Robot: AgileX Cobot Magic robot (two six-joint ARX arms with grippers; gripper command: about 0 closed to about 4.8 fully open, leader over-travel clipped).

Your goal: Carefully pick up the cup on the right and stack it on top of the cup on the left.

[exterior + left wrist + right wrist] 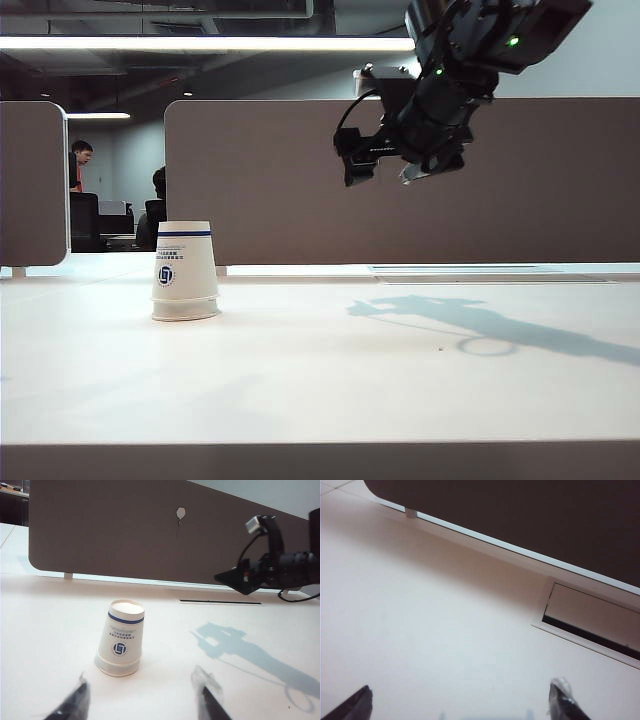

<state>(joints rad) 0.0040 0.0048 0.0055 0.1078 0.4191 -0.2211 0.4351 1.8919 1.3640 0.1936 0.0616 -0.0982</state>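
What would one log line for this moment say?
cups: stacked, upside down | right gripper: open, empty, raised | left gripper: half open, raised, facing cups

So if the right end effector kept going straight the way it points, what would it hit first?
Probably just the bare white table: the right end effector is open, empty, aimed at it with nothing between, though depth is unclear.

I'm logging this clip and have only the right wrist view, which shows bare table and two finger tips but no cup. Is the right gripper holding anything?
Observer: No. In the exterior view the right gripper hangs high above the table, open and empty.
Operator: Where is the cup, then?
Observer: A paper cup stands upside down on the left of the table. Its doubled rim suggests two nested cups, though I cannot be sure.
Operator: And the left gripper?
Observer: The left gripper is raised and half open, facing the cup without touching it.
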